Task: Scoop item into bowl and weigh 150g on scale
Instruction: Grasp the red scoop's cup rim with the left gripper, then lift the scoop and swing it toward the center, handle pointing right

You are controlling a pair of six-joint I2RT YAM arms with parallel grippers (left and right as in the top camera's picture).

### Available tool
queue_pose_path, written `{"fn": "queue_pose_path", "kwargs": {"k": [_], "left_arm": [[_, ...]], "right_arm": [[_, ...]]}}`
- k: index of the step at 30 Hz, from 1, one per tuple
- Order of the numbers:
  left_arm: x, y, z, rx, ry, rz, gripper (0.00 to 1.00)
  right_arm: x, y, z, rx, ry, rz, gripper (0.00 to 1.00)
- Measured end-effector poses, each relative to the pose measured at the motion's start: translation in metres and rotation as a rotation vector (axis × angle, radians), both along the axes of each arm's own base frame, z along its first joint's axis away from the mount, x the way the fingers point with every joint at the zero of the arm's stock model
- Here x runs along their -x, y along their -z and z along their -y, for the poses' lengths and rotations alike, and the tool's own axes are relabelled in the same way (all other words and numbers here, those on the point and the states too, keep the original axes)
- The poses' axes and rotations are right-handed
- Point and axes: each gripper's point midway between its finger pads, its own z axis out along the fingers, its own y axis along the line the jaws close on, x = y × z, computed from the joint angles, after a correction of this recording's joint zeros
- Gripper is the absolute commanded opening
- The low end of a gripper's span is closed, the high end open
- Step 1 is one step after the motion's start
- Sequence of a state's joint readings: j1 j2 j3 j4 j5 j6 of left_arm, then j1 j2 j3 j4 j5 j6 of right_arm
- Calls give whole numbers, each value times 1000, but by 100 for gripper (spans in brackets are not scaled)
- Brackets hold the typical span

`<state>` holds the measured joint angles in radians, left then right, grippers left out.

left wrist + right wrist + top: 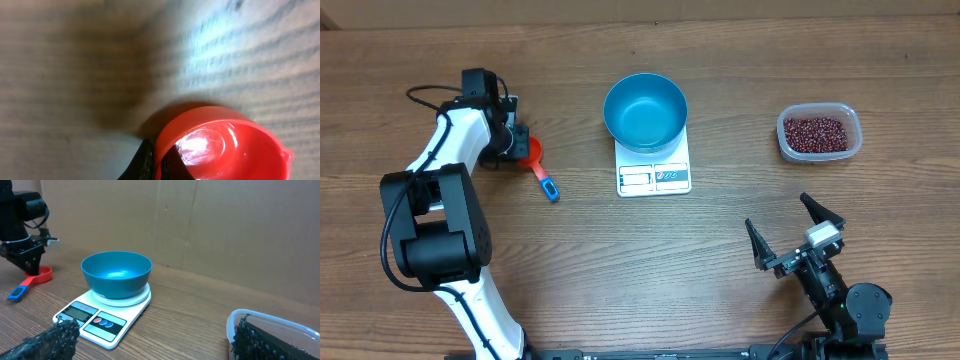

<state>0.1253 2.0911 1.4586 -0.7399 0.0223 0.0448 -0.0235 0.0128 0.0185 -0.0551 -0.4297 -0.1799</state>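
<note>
Right claw: by the near edge of the table, toward its right corner; spread wide, holding nothing.
Scale: mid-table, display side toward the near edge.
Scoop: toward the left edge, red cup lying on the wood, blue-tipped handle pointing to the near edge.
Left claw: closed tight, pinching the cup's thin rim.
Beans: loose pile in a clear tub, toward the far right, well apart from the scoop.
Bowl: blue, empty, on the scale's far part.
Handling: the beans look small, hard and likely to roll, so scoop rather than pinch them. The scoop seems light, stiff and slick, and a rim grip may let it pivot.
</note>
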Motion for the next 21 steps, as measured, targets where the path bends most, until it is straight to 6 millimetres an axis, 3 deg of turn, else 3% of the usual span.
{"fn": "queue_pose_path", "kwargs": {"k": [9, 12, 13, 15, 21], "left_arm": [[48, -2, 20, 119, -125, -186, 4], [65, -24, 28, 161, -199, -215, 4], [70, -40, 29, 171, -239, -207, 4], [76, -92, 32, 197, -332, -110, 4], [108, -207, 49, 327, -442, 150, 4]], "right_arm": [[0, 0, 0, 0, 0, 0, 100], [0, 0, 0, 0, 0, 0, 100], [0, 0, 0, -1, 0, 0, 100], [0, 0, 0, 0, 0, -1, 100], [0, 0, 0, -1, 0, 0, 100]]}}
